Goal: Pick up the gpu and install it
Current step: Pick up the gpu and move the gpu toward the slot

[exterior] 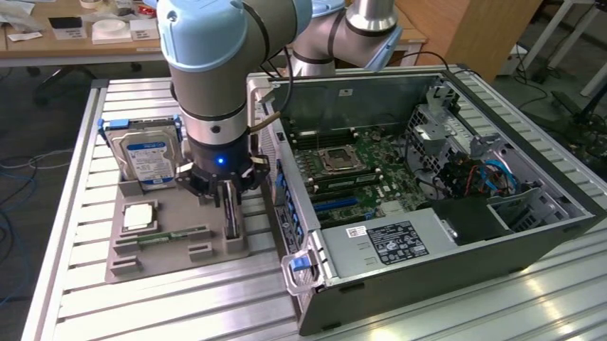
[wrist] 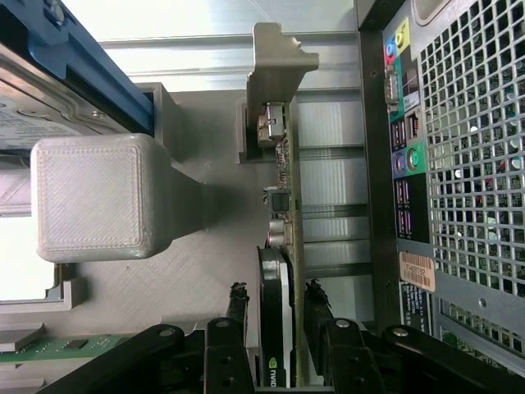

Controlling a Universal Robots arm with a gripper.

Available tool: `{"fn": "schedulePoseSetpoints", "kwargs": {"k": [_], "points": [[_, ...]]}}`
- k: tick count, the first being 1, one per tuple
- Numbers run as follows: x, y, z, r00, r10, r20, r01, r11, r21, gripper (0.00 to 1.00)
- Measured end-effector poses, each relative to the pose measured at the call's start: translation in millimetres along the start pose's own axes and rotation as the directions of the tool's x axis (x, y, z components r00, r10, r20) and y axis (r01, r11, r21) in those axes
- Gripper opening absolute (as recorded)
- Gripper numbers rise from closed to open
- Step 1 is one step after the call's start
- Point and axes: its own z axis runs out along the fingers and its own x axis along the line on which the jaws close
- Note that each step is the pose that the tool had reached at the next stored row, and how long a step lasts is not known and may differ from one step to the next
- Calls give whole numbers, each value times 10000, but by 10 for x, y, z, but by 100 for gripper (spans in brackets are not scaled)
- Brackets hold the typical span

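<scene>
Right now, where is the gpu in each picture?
Exterior view: the gpu stands on edge in the gray holder, under the gripper, toward the exterior view's left.
Wrist view: the gpu stands inside the open gripper, beside the case's back panel.
Shared landmark: the computer case.

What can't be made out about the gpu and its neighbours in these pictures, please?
- Exterior view: the gripper covers much of the gpu.
- Wrist view: one end of the gpu runs off the picture edge, past the gripper.
- Exterior view: the hard drive label print is too small to read.
</scene>
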Motion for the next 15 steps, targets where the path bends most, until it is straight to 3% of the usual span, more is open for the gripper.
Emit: {"fn": "schedulePoseSetpoints", "kwargs": {"k": [9, 10, 15], "points": [[0, 0, 0, 10000, -1, 1, 1, 10000, -1, 40], [0, 0, 0, 10000, 0, 0, 0, 10000, 0, 33], [0, 0, 0, 10000, 0, -3, 0, 10000, 0, 32]]}}
